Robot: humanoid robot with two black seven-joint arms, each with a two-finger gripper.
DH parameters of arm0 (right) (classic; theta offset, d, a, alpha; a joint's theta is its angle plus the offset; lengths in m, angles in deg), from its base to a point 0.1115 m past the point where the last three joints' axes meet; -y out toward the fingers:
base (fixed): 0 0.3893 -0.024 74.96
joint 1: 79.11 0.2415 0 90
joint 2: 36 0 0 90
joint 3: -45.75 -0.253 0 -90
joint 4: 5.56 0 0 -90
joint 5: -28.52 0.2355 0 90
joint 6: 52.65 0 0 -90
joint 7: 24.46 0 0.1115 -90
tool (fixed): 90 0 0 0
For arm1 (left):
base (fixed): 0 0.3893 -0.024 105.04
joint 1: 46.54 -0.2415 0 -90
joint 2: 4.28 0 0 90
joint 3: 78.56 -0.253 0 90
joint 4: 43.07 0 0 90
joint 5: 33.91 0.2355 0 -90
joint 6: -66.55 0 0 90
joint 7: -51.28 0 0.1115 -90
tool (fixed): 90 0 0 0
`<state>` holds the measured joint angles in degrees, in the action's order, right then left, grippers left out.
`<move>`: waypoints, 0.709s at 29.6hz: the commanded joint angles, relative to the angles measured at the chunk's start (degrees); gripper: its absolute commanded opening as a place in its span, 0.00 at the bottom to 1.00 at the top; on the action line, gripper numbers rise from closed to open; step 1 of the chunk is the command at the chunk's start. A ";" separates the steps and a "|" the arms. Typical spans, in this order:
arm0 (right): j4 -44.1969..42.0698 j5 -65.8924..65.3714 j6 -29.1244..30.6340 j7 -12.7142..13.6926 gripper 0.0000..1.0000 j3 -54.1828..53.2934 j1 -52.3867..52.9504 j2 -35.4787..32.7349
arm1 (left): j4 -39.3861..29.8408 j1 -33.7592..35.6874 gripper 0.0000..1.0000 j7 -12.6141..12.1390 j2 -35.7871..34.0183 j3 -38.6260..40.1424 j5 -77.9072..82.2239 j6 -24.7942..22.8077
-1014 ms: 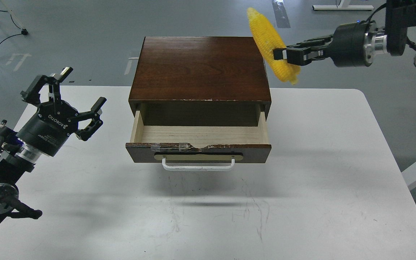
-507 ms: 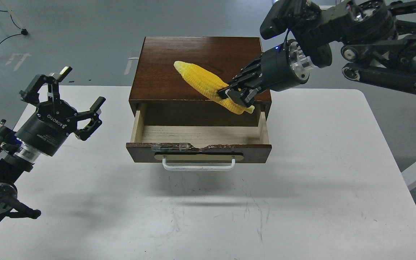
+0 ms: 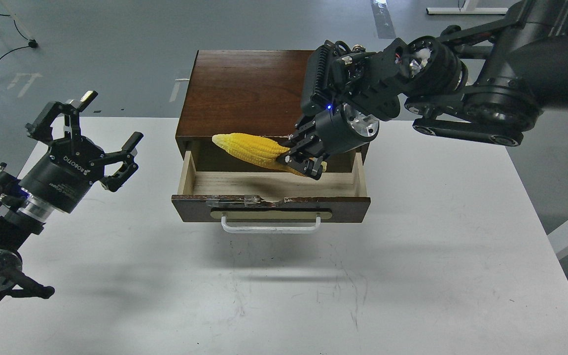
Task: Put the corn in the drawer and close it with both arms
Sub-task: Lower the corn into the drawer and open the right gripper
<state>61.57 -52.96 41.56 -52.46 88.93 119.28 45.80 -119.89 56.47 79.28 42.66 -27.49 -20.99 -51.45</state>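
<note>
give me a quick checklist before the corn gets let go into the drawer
1. Drawer open: ok, pale inside shows.
2. Right claw shut on corn: ok, gripped at its thick end.
3. Corn over the drawer: ok, it shows over the drawer opening.
4. Corn lying on the floor: not ok, it hangs above, tip pointing left.
5. Corn tip free of the cabinet edge: cannot tell.
6. Left claw clear of the drawer: ok, open, off to the left.

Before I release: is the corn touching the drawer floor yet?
Apart. Head view: corn, clamped in right gripper, hangs above drawer floor.
</note>
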 commanded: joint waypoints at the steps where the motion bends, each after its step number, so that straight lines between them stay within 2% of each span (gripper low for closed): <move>1: -0.42 0.09 -0.09 0.00 0.30 0.42 -0.55 0.56 | 0.00 0.00 1.00 0.00 -0.01 0.00 0.00 0.00; 5: -0.86 0.09 -0.09 0.00 0.38 0.42 -0.99 0.56 | 0.00 0.00 1.00 0.00 -0.01 0.00 0.00 0.00; 7: -0.86 0.09 -0.09 0.00 0.47 0.42 -1.08 0.56 | 0.00 -0.08 1.00 0.00 -0.01 0.00 0.00 0.00; 8: -0.86 0.18 -0.17 0.00 0.54 0.42 -0.99 0.56 | 0.00 -0.08 1.00 0.00 -0.01 0.00 0.00 0.00; 11: -0.77 0.35 -1.05 0.00 0.62 0.42 -0.99 0.56 | 0.00 -0.08 1.00 0.00 -0.01 0.00 0.00 0.00; 16: -0.60 0.44 -1.40 0.00 0.70 0.33 -0.99 0.21 | 0.00 0.00 1.00 0.00 -0.01 0.00 0.00 0.00; 21: -0.33 1.23 -2.10 0.00 0.74 -0.89 -0.20 -1.72 | 0.00 -0.08 1.00 0.00 -0.10 0.61 0.00 0.00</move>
<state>61.10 -52.22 40.01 -52.46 88.99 118.52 45.35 -119.89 56.43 79.29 42.59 -27.24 -20.99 -51.45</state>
